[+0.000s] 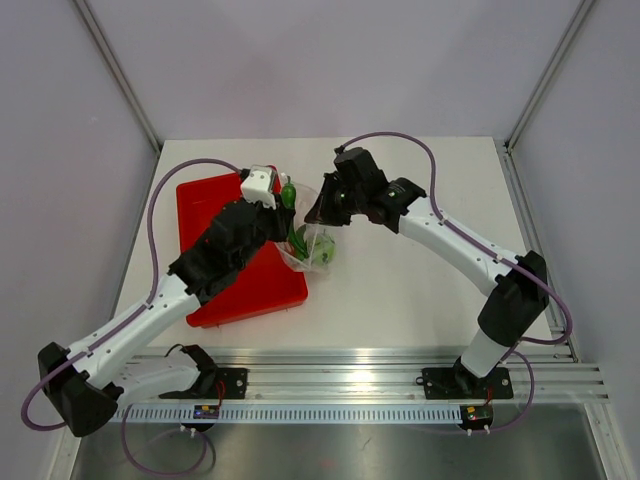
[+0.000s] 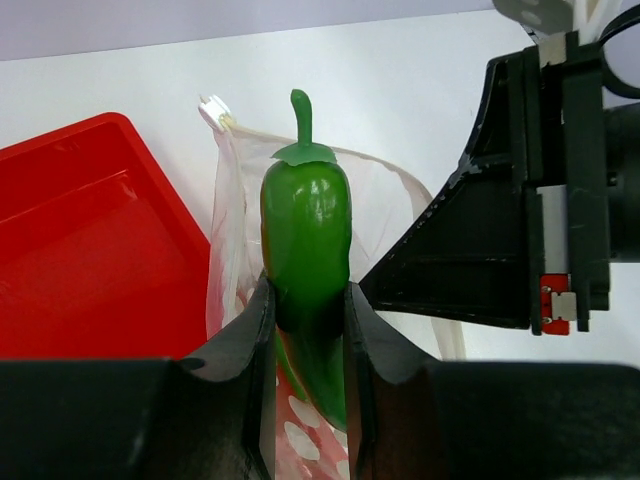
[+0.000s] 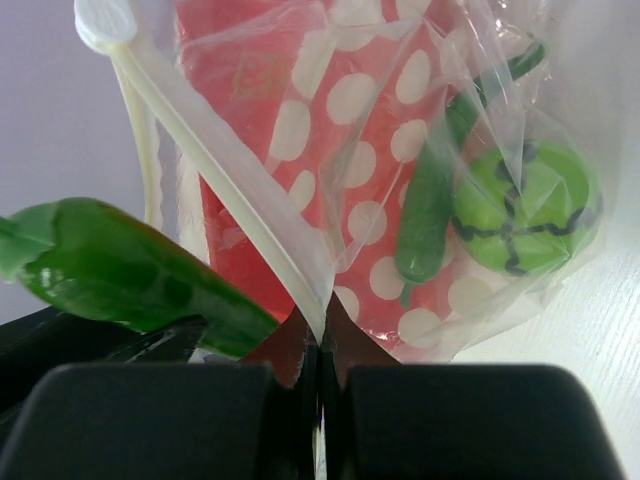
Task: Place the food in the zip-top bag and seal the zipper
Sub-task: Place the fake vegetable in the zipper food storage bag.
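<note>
A glossy green pepper sits stem-up, clamped around its lower half by the left gripper, right at the mouth of the zip-top bag. Inside the bag already lie a lime-green ball and a slim dark pod. The bag stands near the middle of the tabletop, a little toward the far edge. The right gripper is pinched narrow on the bag's rim where the zipper runs, holding the mouth up. The red tray lies beside it, toward the left edge. The likely risk is that the pepper snags the limp film and drags the rim out of that thin pinch. The mouth would then collapse, and a release there would drop the pepper outside.
</note>
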Controlling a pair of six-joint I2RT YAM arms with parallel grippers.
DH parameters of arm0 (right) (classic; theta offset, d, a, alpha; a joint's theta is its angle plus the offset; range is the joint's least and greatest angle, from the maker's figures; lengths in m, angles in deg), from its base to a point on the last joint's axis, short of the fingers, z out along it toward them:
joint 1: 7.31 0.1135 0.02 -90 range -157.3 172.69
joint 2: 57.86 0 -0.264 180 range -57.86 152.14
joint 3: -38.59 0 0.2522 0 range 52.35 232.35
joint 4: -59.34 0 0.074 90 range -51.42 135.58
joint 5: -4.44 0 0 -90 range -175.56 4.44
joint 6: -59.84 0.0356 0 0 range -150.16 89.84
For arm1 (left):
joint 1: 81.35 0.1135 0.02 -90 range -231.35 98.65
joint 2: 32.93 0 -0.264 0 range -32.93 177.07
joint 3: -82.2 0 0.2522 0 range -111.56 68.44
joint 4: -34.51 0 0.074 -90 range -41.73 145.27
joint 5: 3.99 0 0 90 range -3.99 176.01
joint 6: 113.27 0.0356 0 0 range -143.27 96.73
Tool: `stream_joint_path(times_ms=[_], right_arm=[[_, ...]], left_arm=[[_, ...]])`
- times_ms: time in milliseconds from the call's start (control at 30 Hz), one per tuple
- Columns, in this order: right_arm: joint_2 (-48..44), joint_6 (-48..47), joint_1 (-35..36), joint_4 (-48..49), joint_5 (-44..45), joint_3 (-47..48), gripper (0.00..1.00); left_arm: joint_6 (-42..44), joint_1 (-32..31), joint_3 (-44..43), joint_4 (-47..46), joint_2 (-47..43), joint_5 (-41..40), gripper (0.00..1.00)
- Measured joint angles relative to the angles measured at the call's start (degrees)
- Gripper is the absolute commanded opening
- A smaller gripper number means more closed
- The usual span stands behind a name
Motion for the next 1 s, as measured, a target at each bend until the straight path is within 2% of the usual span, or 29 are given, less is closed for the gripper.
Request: stream_joint_path(times_ms=[67,167,200,300,500,667,733,767,867,967,1000], right_arm=[[-0.1,0.1,0.0,0.1,0.0,0.0,0.00],[-0.1,0.2,0.0,0.1,0.0,0.0,0.00],[-0.2,0.2,0.0,0.2,0.0,-0.1,0.00],[-0.5,0.2,0.0,0.2,0.1,-0.6,0.00],[-1.2,0.5,0.0,0.1,0.5,-1.8,0.00],[-2.0,0.5,0.0,0.3,0.5,-2.8,0.00],[-2.6,0.6,0.0,0.3,0.6,-3.5,0.00],[-3.2,0.5,0.0,0.5,0.8,-4.2,0.00],[-4.5,0.5,0.0,0.4,1.0,-5.7,0.00],[-5.4,0.5,0.0,0.5,1.4,-6.7,0.00],[-5.7,0.5,0.0,0.5,1.6,-7.1,0.00]], left_arm=[[-0.2,0.0,0.6,0.0,0.1,0.2,0.08],[-0.2,-0.3,0.7,0.1,0.7,0.4,0.49],[-0.2,-0.4,0.6,0.4,1.1,0.5,0.67],[-0.4,-1.0,-0.6,2.1,3.1,0.7,0.80],[-0.2,-2.0,-5.5,6.9,3.5,1.5,0.81],[-0.4,-2.2,-8.1,9.6,1.3,1.7,0.69],[-1.5,-2.2,-8.5,11.7,-0.1,-0.1,0.68],[-2.3,-2.2,-8.8,13.1,-0.4,-1.3,0.78],[-4.8,-2.2,-9.9,17.4,-0.2,-4.5,0.90],[-7.7,-2.1,-9.5,20.7,0.7,-5.1,0.90],[-8.7,-2.1,-8.9,21.2,1.0,-5.0,0.87]])
